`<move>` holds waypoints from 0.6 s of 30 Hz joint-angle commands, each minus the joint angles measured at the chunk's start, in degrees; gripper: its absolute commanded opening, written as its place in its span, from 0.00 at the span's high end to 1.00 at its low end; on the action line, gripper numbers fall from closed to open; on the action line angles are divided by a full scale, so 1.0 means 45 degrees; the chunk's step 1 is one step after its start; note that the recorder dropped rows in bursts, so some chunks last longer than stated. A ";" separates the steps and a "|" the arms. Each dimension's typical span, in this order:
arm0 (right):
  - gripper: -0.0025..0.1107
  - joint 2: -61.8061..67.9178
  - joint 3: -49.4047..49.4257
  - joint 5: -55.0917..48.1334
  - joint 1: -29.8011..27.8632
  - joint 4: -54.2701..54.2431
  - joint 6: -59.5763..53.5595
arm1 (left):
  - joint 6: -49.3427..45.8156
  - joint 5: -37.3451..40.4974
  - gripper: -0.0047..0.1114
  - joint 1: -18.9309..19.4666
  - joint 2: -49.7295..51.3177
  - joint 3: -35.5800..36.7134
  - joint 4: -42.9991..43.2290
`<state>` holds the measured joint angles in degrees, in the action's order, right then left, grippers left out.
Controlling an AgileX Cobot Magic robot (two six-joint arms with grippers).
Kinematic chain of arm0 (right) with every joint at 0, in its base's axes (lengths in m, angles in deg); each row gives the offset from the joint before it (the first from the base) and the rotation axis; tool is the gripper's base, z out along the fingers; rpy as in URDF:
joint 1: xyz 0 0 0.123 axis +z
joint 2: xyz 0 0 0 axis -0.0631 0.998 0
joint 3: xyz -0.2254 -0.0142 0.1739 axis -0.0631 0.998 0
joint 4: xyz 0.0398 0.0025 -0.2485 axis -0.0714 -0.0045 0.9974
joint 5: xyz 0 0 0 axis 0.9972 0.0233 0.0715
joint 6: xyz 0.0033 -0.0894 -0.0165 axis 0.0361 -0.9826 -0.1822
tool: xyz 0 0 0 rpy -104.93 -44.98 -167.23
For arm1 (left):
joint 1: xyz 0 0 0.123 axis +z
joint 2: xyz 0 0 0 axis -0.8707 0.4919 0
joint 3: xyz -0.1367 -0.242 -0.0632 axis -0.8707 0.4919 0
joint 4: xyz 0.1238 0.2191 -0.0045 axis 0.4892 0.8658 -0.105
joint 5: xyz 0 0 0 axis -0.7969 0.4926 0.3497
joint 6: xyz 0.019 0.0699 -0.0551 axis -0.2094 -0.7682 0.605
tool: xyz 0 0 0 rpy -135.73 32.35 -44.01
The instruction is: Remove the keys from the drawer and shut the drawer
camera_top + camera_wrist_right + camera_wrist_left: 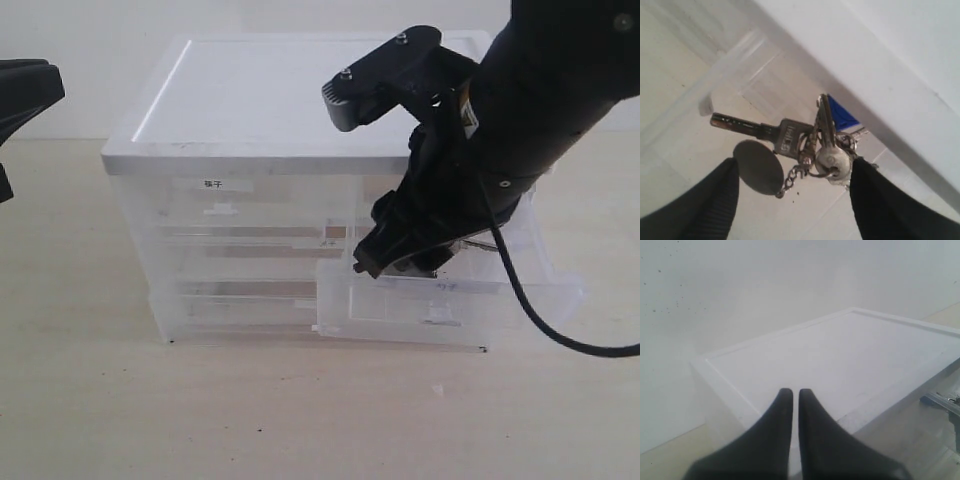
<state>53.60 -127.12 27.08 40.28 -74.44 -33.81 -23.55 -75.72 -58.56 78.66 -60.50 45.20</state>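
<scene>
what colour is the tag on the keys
Blue. The tag on the keys shows best in the right wrist view, partly tucked behind them.

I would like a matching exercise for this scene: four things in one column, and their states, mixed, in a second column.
Column one:
1. keys
2. drawer
3. left tool
4. right tool

Column two:
a. pulled out
b. fingers together, holding nothing
c. open, one finger on each side of the bunch
d. lying on the translucent floor

Pairs: 1-d, 2-a, 3-b, 4-c.
</scene>
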 commanded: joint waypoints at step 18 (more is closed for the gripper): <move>0.47 0.0858 0.0047 0.0121 0.0019 0.0331 0.0245 | 0.0057 0.0008 0.92 -0.0057 -0.0073 0.0056 -0.0193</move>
<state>56.62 -127.12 27.82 40.28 -73.12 -33.13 -23.55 -75.72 -58.56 78.66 -60.50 45.20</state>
